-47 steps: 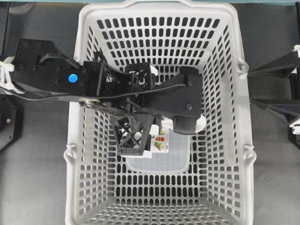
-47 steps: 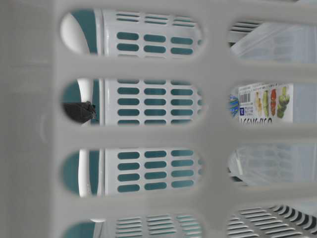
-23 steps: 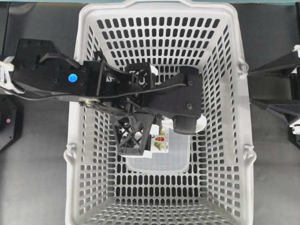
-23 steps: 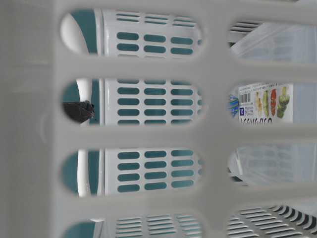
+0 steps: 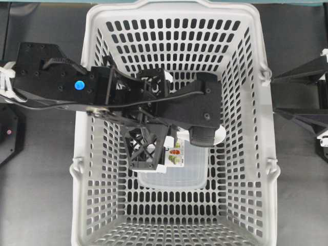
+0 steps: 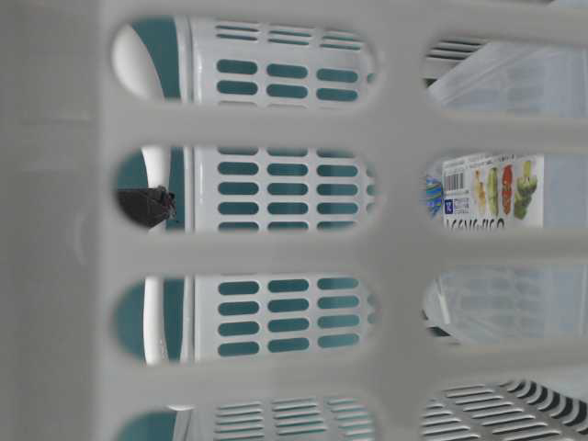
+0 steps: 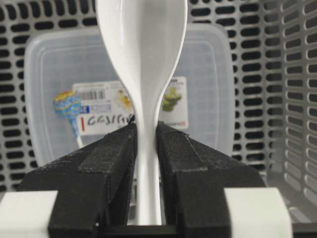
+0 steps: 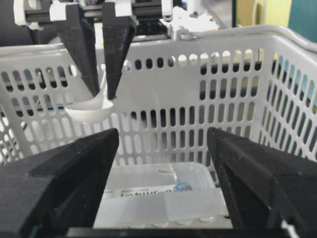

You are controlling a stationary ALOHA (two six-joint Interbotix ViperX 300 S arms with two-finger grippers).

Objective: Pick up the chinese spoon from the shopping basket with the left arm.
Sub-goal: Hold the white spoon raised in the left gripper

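Observation:
My left gripper (image 7: 146,130) is shut on the straight handle of the white chinese spoon (image 7: 143,54), with the oval bowl sticking out past the fingertips. In the right wrist view the left gripper (image 8: 101,94) points down and holds the spoon (image 8: 89,111) in the air inside the light grey shopping basket (image 8: 223,44), well above its floor. From overhead the left arm (image 5: 77,86) reaches over the basket (image 5: 267,169); only a sliver of spoon (image 5: 221,135) shows beside the gripper (image 5: 207,137). My right gripper (image 8: 163,144) is open and empty outside the basket's right wall (image 5: 277,95).
A clear rectangular plastic box with a colourful label (image 5: 179,174) lies on the basket floor below the spoon. It also shows in the left wrist view (image 7: 208,59), the right wrist view (image 8: 163,198) and the table-level view (image 6: 491,188). Slotted walls (image 7: 292,99) enclose everything.

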